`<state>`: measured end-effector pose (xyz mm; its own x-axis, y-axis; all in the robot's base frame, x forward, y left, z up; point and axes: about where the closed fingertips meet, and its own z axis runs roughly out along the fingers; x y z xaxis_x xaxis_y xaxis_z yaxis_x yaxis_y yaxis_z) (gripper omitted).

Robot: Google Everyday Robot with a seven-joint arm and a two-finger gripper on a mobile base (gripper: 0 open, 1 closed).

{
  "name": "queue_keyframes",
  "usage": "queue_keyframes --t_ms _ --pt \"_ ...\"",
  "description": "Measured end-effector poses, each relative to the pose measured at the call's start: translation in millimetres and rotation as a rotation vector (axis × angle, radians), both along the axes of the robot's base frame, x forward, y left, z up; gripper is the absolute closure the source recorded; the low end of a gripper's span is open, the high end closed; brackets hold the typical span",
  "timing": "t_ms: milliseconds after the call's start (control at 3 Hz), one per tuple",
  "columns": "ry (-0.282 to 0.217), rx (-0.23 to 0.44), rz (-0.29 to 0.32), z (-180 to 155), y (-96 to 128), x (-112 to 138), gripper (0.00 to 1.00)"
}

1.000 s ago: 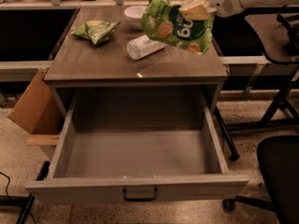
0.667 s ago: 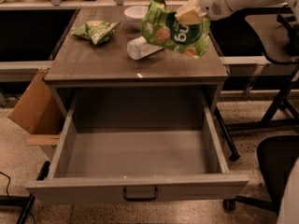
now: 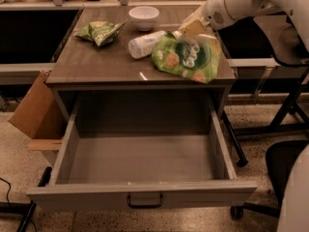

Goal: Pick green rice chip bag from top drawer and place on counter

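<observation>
The green rice chip bag (image 3: pixel 187 58) lies tilted on the right part of the counter (image 3: pixel 96 64), its "dang" logo facing up and its image smeared by motion. My gripper (image 3: pixel 195 29) hangs at the bag's far upper edge, on the white arm reaching in from the upper right. I cannot tell whether it still touches the bag. The top drawer (image 3: pixel 140 193) is pulled fully out below the counter and its inside is bare. Its dark handle (image 3: pixel 145 200) shows at the front.
A smaller wrinkly light-green bag (image 3: pixel 99 31) lies at the counter's back left. A white bowl (image 3: pixel 144 17) stands at the back, and a white bottle (image 3: pixel 145 43) lies beside the big bag. A cardboard box (image 3: pixel 34 112) leans at the left. A black chair (image 3: pixel 285 173) stands at the right.
The arm has lowered the bag from the air above the counter's right rear down onto the counter, where it now lies flatter. The drawer and the other items have not moved, except the white bottle, which has shifted slightly to the back left.
</observation>
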<state>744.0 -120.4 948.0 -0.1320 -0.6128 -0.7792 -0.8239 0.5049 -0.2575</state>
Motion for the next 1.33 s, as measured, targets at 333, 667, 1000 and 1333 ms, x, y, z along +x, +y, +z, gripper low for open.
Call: queue_keyframes --t_ms 333,667,1000,1333 --pt "0.019 0.0 -0.022 -14 -3 5 0.0" --pt "0.02 0.0 -0.022 -15 -3 5 0.0" --pt "0.003 -0.009 -0.038 -11 -19 -10 0.0" --pt "-0.012 0.02 -0.054 -9 -47 -41 0.0"
